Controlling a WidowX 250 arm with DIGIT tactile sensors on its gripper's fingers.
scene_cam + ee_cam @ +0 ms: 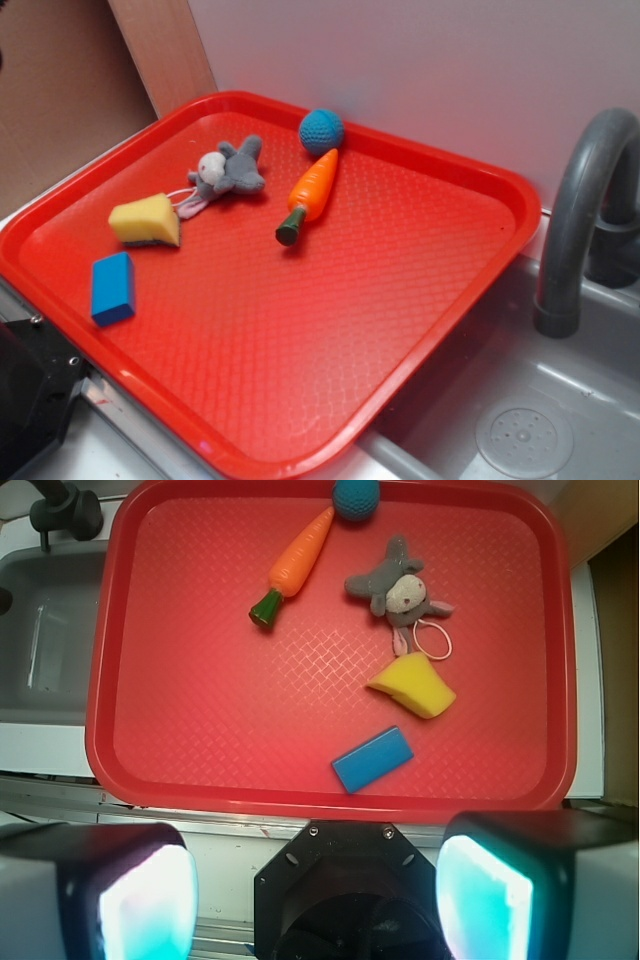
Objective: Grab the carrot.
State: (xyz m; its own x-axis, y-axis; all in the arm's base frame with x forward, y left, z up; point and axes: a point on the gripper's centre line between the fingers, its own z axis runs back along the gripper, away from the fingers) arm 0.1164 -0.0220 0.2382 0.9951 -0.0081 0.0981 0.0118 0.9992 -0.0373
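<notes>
Externally, the carrot (pixel 311 195) lies flat on the red tray (pixel 420 300) with its orange tip touching the blue knitted ball (pixel 321 130) and its green stub pointing toward the tray's middle; the jaws themselves are not visible in this view. In the wrist view, the gripper (pixel 315 895) hangs clear of the tray with its jaws wide apart and empty, the carrot (pixel 296 562) well ahead of them and slightly left of centre. A descent aimed too far forward risks pinching the ball (pixel 356 497), and closing along the taper could squeeze the carrot out.
</notes>
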